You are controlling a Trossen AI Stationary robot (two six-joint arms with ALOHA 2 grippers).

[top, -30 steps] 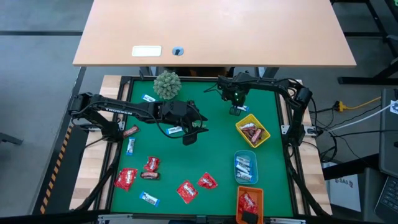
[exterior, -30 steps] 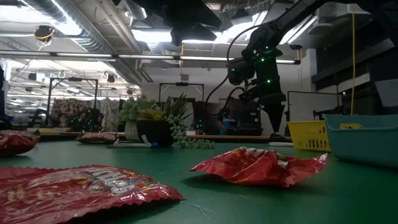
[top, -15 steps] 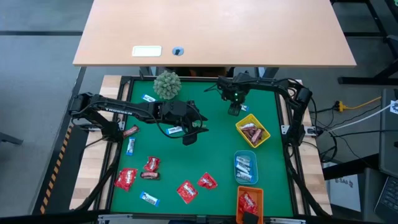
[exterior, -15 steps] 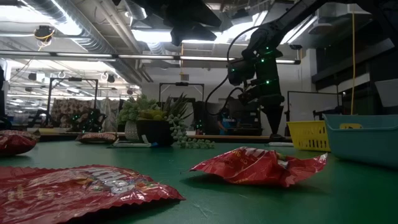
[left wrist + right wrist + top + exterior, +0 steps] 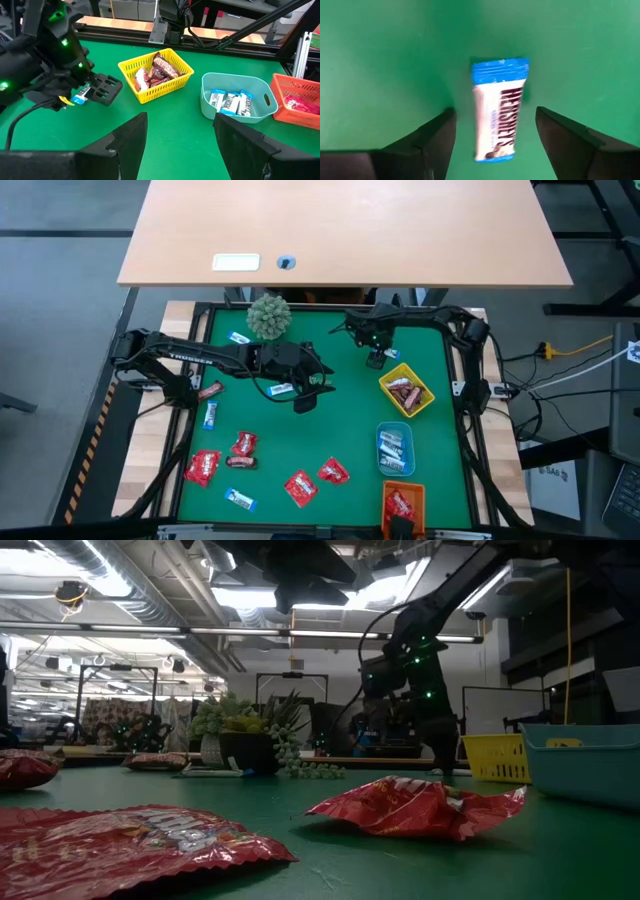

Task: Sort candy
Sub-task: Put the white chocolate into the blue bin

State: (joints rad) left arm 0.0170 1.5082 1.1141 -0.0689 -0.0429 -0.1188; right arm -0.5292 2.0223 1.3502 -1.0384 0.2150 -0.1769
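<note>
My right gripper (image 5: 495,145) is open and points down at a blue-and-white candy (image 5: 500,110) that lies flat on the green mat (image 5: 340,430), just left of the yellow tray (image 5: 406,393). Its fingers stand on either side of the candy, apart from it. The left wrist view shows the same gripper (image 5: 97,90) low over that candy (image 5: 80,95). My left gripper (image 5: 180,145) waits open above the middle of the mat (image 5: 310,390). More candy lies loose at the left and near side: red packets (image 5: 203,467), blue-and-white wrappers (image 5: 282,389) and brown bars (image 5: 240,462).
The yellow tray holds brown bars, the blue tray (image 5: 395,448) holds blue-and-white candy, and the orange tray (image 5: 400,505) holds a red packet, all along the right side. A small green plant (image 5: 268,315) stands at the far edge. A red packet (image 5: 415,808) lies near the low camera.
My right gripper has sunk toward the mat beside the yellow tray, tipping a little as it went down.
</note>
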